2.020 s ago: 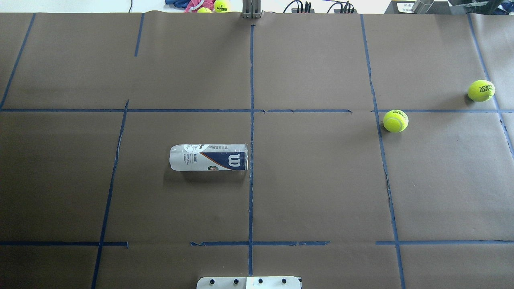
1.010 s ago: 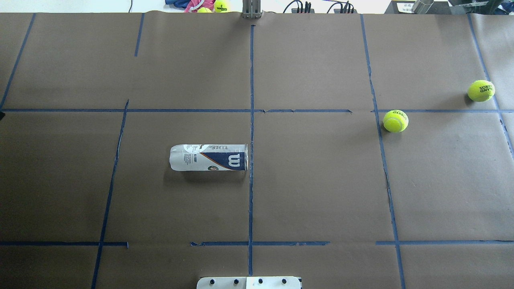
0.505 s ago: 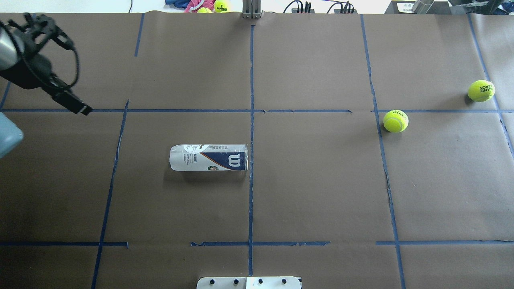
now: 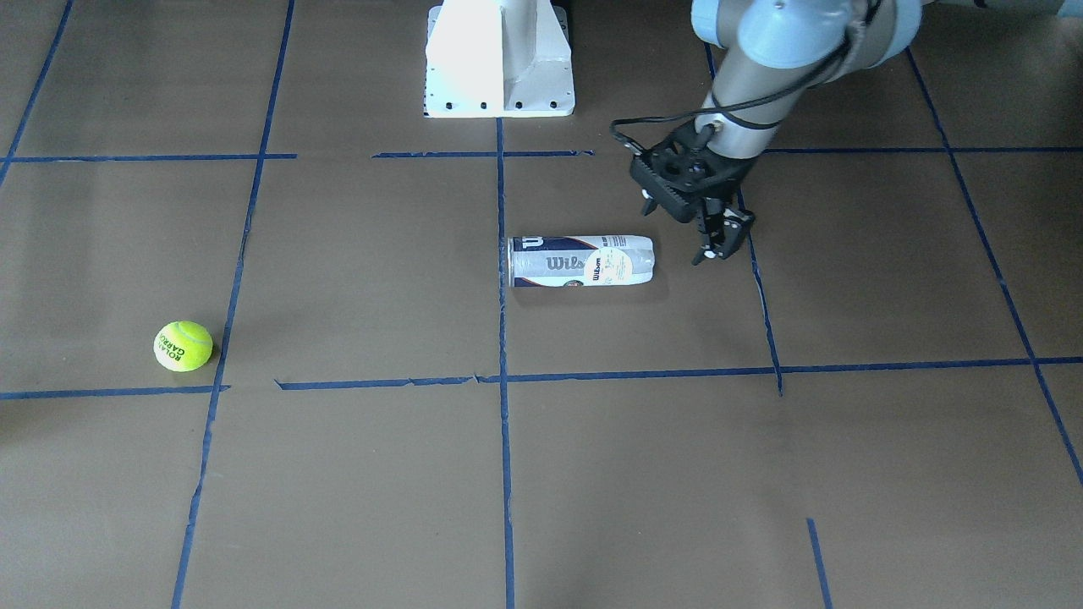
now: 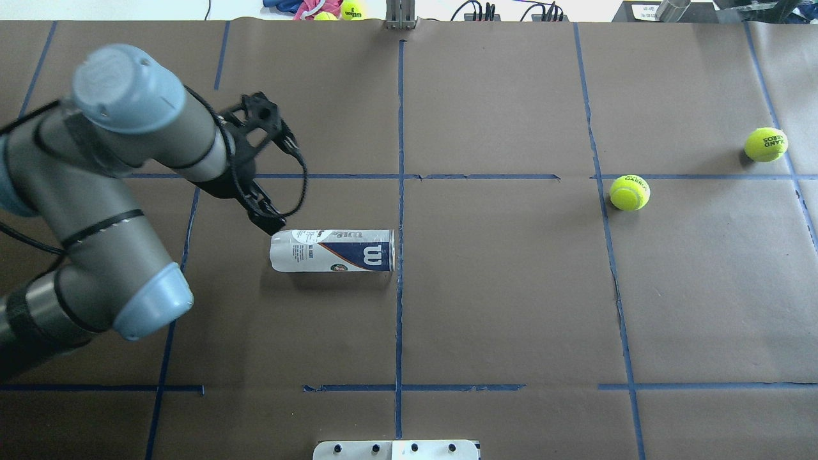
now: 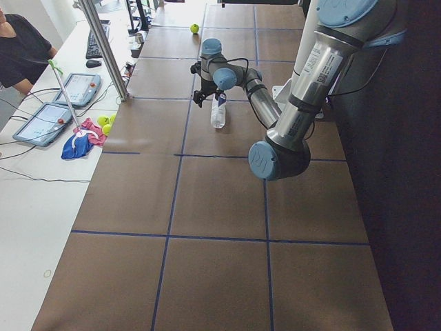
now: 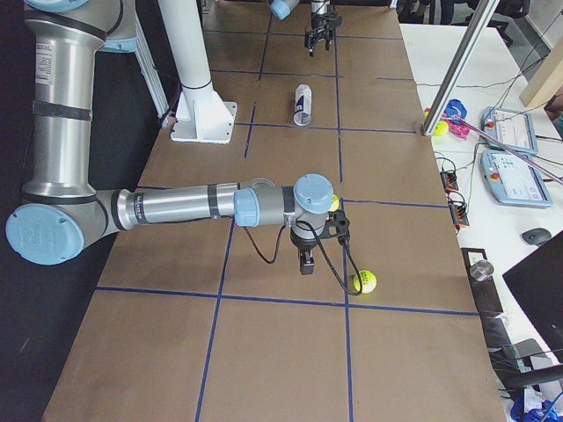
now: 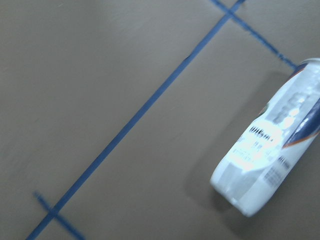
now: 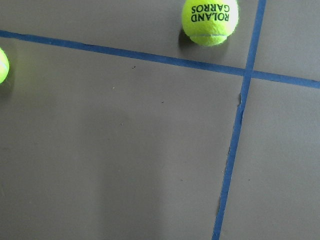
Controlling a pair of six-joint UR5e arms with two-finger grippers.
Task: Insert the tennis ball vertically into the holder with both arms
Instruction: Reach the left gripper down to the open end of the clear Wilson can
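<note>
Printed brands
The holder (image 4: pixel 580 260) reads "Wilson" and "W"; well apart from it, the tennis ball (image 9: pixel 210 21) reads "ROLAND GARROS".

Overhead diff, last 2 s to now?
Left arm swung in from the view's left edge. Its black two-finger end effector now hovers beside the rounded base of the clear plastic Wilson can, gripping nothing. Can, near yellow-green tennis ball and far ball unmoved.

Beside the left claw (image 4: pixel 721 241) the Wilson can (image 8: pixel 270 150) blurs, edge-cropped; the right claw (image 7: pixel 305 264) hovers near a tennis ball.
</note>
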